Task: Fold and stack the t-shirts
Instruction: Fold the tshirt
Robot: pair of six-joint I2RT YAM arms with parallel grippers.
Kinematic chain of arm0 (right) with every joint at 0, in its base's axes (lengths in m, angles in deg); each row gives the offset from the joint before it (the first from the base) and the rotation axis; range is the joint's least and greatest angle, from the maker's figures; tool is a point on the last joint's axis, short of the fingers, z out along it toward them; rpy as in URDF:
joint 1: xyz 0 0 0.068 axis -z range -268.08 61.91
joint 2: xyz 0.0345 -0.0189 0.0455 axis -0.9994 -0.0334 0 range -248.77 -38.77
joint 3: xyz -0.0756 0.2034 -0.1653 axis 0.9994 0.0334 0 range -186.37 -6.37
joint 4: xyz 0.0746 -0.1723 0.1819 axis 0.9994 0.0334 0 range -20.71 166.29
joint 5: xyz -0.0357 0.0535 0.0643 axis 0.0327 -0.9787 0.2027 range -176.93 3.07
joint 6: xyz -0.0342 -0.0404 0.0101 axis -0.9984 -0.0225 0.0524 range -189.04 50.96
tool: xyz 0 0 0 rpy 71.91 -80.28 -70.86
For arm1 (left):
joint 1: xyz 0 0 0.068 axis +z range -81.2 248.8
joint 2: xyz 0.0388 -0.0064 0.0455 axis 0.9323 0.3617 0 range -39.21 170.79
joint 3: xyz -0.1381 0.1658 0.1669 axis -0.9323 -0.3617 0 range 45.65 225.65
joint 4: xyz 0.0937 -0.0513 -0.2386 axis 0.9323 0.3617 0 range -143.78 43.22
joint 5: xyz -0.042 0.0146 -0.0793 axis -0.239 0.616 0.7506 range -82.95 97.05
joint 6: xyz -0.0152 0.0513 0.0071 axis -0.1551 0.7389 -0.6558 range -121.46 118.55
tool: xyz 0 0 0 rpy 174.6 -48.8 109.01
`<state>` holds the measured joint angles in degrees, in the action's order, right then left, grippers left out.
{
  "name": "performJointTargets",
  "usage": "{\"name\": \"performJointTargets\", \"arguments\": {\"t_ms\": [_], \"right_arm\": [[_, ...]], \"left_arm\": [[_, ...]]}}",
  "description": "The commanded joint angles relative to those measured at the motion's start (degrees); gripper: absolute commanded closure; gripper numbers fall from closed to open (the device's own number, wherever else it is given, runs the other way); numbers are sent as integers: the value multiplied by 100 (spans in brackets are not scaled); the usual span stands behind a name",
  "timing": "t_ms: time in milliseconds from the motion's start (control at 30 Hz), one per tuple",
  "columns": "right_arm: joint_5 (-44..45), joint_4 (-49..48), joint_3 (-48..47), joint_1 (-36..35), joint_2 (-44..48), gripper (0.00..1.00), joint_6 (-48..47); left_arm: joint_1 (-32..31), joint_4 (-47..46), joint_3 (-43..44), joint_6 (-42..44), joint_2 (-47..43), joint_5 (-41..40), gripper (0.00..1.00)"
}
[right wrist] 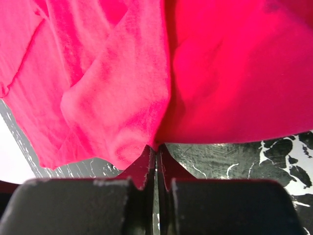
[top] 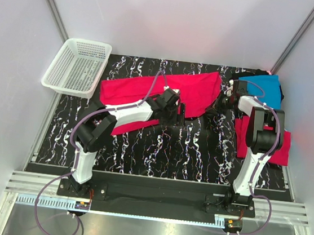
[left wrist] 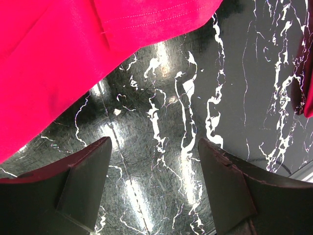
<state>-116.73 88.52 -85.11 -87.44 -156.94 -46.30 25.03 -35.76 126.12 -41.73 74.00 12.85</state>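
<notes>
Pinching the right edge of the red shirt point(top: 197, 88) at upper centre, the right gripper point(right wrist: 155, 149) is clenched; the left gripper point(left wrist: 154, 142) gapes over the table point(left wrist: 234, 88) beside that shirt. The basket point(top: 53, 86) sits upper left, just beside the shirt's left end.

Spread red t-shirt point(top: 194, 88) mid-table — turquoise t-shirt point(top: 269, 88), far-right

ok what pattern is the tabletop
The tabletop is black with white marble veining, best seen in the left wrist view.

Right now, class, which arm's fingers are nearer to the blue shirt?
Right. The right fingers pinch the spread red shirt beside the blue shirt; the left fingers hover farther off to its left.
</notes>
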Motion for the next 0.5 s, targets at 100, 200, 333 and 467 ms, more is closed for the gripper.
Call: {"name": "performJointTargets", "arguments": {"t_ms": [100,200,333,467], "right_arm": [[-298,-77,-212,-177,267,100,-51],[-342,-77,-177,-223,452,100,-33],[-395,-77,-142,-231,847,100,2],[-377,-77,-229,-231,1068,100,20]], "left_arm": [[35,-36,-22,116,-246,70,24],[53,-36,-31,116,-247,53,24],[70,-36,-31,125,-264,53,24],[88,-9,-83,116,-308,-70,24]]}}
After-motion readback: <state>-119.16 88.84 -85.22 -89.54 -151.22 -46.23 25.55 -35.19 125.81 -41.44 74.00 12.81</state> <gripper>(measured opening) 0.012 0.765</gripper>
